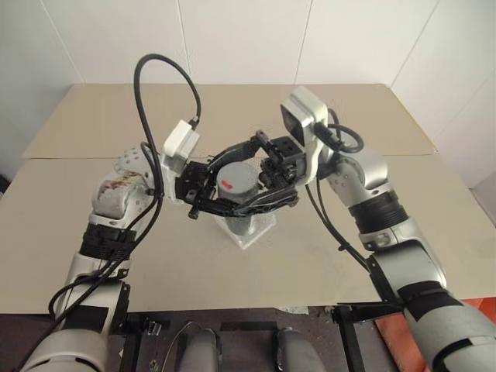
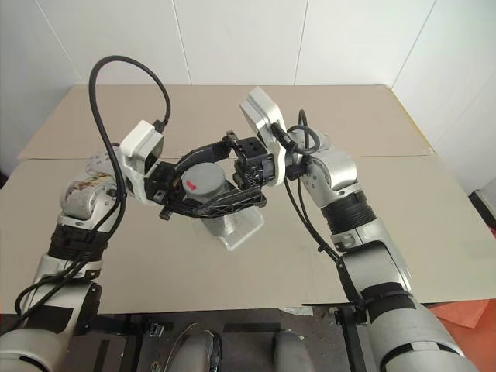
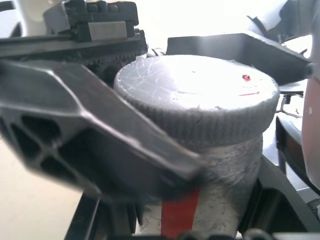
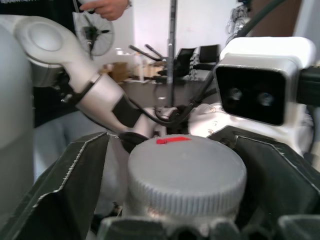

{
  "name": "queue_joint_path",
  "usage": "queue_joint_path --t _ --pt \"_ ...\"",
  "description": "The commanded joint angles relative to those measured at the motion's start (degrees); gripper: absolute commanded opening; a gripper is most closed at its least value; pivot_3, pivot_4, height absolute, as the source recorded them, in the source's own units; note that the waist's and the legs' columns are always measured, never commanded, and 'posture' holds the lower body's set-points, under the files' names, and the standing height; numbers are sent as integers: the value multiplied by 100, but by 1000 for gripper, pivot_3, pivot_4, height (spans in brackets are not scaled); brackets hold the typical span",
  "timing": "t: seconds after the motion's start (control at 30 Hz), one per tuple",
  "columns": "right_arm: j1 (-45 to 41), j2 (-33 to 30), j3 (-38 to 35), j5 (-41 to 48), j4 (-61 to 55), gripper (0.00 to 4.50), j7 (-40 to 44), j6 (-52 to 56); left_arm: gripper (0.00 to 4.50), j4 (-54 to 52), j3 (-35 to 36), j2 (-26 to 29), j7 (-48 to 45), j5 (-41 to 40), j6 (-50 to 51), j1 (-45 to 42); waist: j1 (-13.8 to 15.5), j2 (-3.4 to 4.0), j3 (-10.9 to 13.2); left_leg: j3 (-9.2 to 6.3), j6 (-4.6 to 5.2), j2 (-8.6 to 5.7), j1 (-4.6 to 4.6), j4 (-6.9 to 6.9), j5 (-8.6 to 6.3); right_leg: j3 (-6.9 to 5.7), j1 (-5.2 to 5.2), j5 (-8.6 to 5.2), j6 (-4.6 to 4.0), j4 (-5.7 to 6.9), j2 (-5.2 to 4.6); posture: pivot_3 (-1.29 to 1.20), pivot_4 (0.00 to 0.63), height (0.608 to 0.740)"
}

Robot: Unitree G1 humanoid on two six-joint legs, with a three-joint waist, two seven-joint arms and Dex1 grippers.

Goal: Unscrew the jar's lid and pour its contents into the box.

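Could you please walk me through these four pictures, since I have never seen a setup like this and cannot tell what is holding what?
This is a humanoid robot with two arms, each ending in a gripper of two black fingers. The two wide pictures come from cameras in its head, looking down over a beige table. The two close-ups come from cameras on its wrists. The left gripper is shut on a small jar with a red-and-white label, held above a clear plastic box on the table. The right gripper stands open on either side of the jar's grey lid, which is still on. A person's hand shows in the background.

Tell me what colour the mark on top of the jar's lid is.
Red, on the grey lid; clearest in the right wrist view.
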Motion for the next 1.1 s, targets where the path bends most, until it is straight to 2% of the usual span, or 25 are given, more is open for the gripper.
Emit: queue_joint_path --t 0.03,0.23,0.37,0.47,0.9,1.1 --pt "371 -351 -615 55 -869 4475 -443 155 1987 300 242 141 105 141 -227 -129 34 0 0 -4 0 -1 0 0 0 -4 3 0 0 0 -2 0 150 740" --pt "1048 -565 -1045 75 -2207 4475 -2037 873 1987 784 332 146 287 384 -507 -200 -6 0 0 -4 0 -4 -3 1 0 -4 -3 0 0 -1 -2 0 150 740" --pt "1187 -326 -950 -224 -3021 4475 -3634 1576 1987 824 372 -31 526 404 -556 -194 -27 0 0 -5 0 -2 -2 1 0 -2 -4 0 0 2 0 0 150 740" --pt "1112 -147 -745 -499 -3165 4475 -4234 1853 1987 758 332 -90 520 401 -562 -137 -18 0 0 -5 0 -3 -2 1 0 -1 -3 0 0 2 -1 0 150 740" --pt "678 513 -163 -1178 -2745 4475 -4876 2040 1987 778 295 -165 437 436 -577 -183 -16 1 0 -6 0 -4 -3 1 0 -2 -3 0 0 1 0 0 150 740" --pt "653 473 -237 -1387 -2542 4475 -4860 1972 1987 729 323 -124 438 442 -574 -119 -15 1 0 -6 0 -4 -5 0 0 -3 -2 0 0 2 -1 0 150 740"
